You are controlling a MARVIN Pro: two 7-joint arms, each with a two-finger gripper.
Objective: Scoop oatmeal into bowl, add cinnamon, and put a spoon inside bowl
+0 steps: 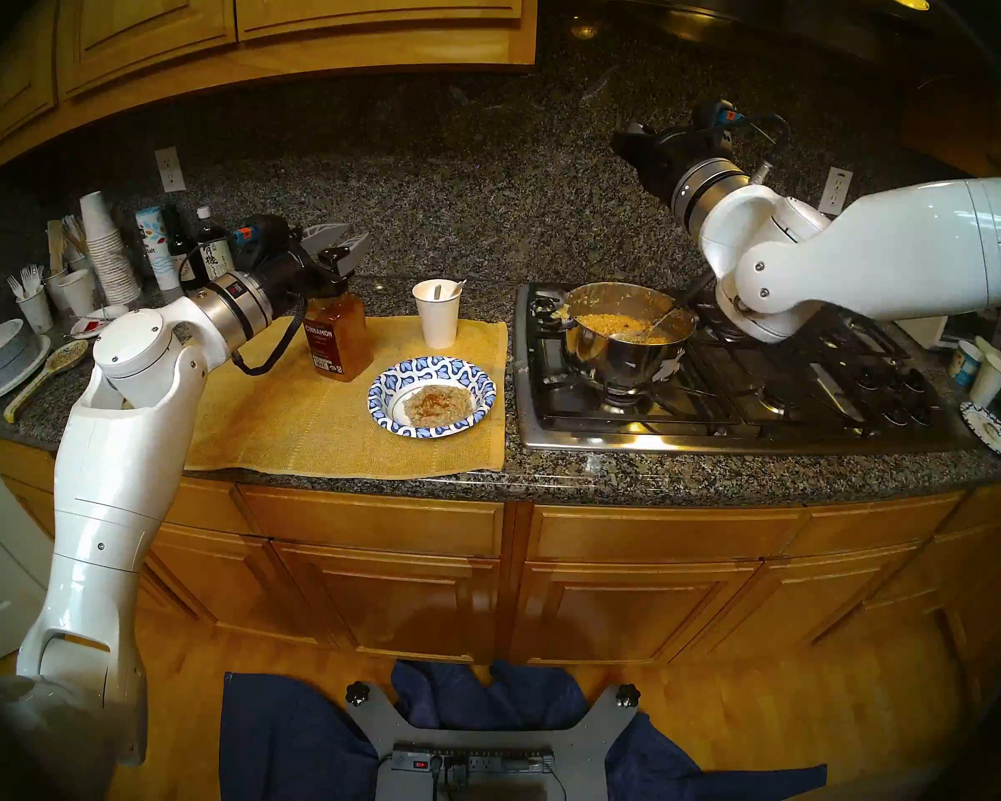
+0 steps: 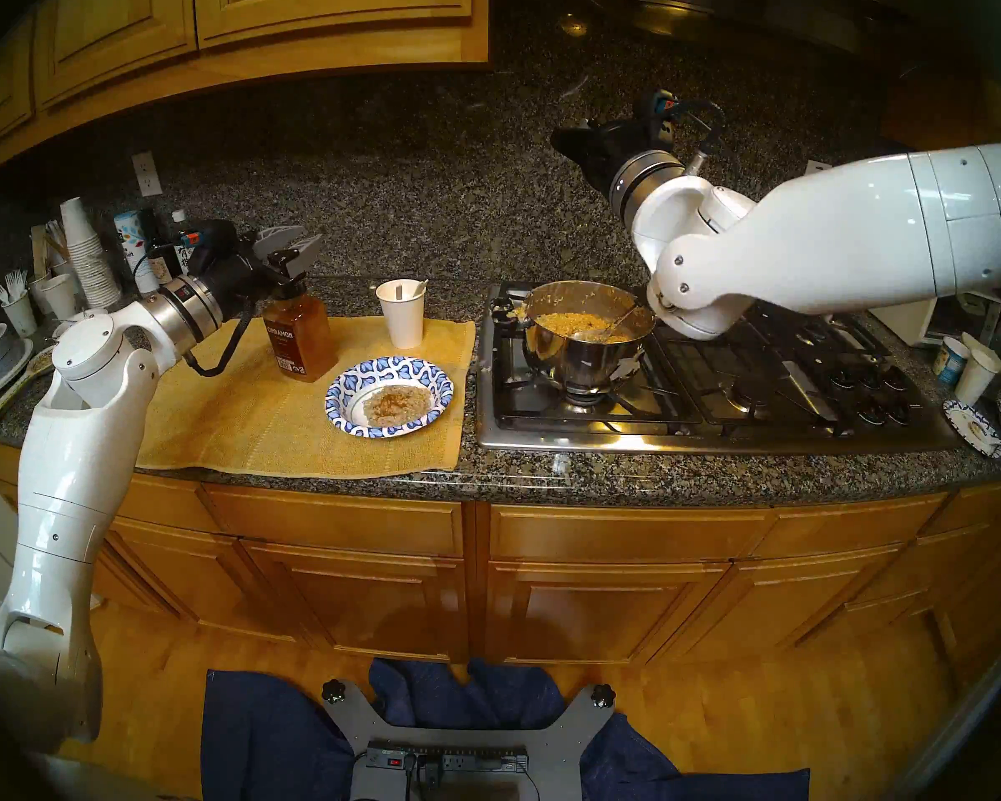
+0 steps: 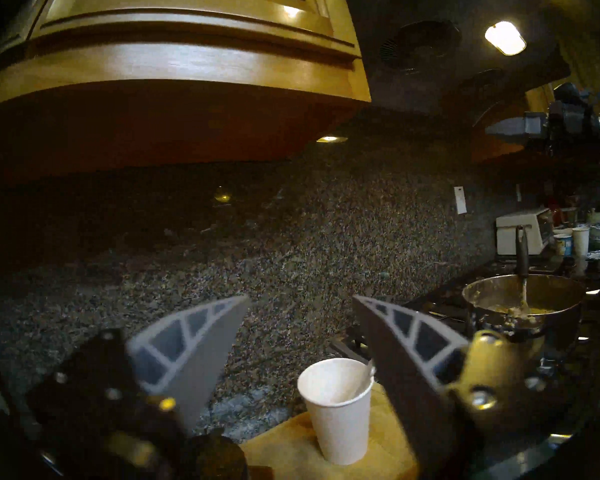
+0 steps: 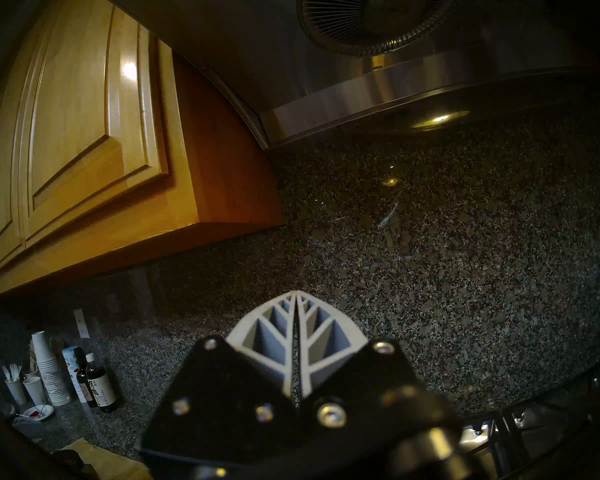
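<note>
Left gripper point(image 1: 345, 239) (jaws spread) above cinnamon point(image 1: 339, 340), bowl point(image 1: 432, 396) nearby

Blue-leaf paper bowl point(image 1: 432, 396) on yellow mat — beige oatmeal point(image 1: 437, 405) inside, cinnamon bottle point(image 1: 339, 338) upright beside

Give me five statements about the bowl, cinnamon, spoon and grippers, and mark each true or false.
1. The bowl holds oatmeal dusted with brown powder. True.
2. The left gripper is clamped on the cinnamon. False: its jaws are open, above the bottle, which stands on the yellow mat.
3. The right gripper is shut and empty. True.
4. The white spoon lies in the bowl. False: it stands in the paper cup behind the bowl.
5. The pot sits on the yellow mat. False: it sits on the stove, a metal spoon inside.
</note>
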